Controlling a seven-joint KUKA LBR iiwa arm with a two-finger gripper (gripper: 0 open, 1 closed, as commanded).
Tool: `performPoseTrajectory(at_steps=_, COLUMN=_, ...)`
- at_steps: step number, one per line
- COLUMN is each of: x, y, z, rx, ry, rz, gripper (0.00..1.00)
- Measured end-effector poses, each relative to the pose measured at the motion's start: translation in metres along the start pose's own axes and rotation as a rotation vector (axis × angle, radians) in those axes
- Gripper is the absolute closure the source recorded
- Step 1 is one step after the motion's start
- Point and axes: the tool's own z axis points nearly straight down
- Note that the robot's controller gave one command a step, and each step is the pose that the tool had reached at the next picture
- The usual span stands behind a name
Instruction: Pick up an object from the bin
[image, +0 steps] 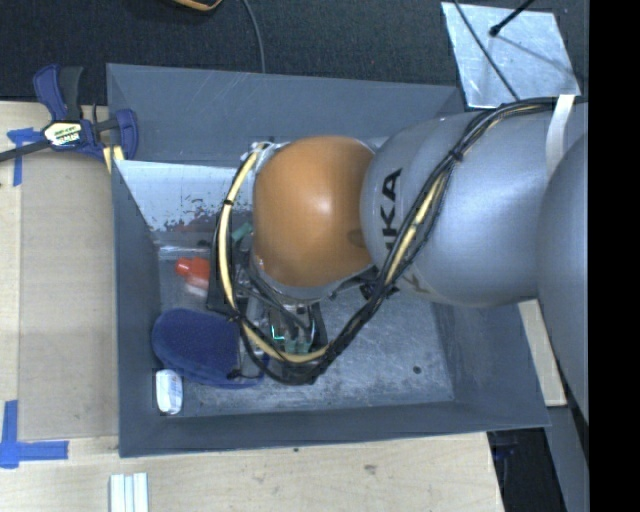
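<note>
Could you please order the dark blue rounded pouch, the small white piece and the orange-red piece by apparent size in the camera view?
1. Dark blue rounded soft pouch: clearly largest.
2 and 3. Small white oblong piece and small orange-red piece: too alike to rank.

The arm is seen reaching into the grey bin from the right, with its orange cover over the bin's middle. Below the cover the gripper is set low near the floor, ringed by yellow and black cables. A dark blue rounded pouch is seen just left of it. A small white thing is found in the lower left corner, and an orange-red piece in clear wrap above the pouch.
</note>
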Motion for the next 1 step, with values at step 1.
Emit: performPoseTrajectory(at_steps=1, x=-0.0205, y=-0.0074, z=0.1258, rx=-0.002, ry=-0.004, rz=0.066, gripper=0.00)
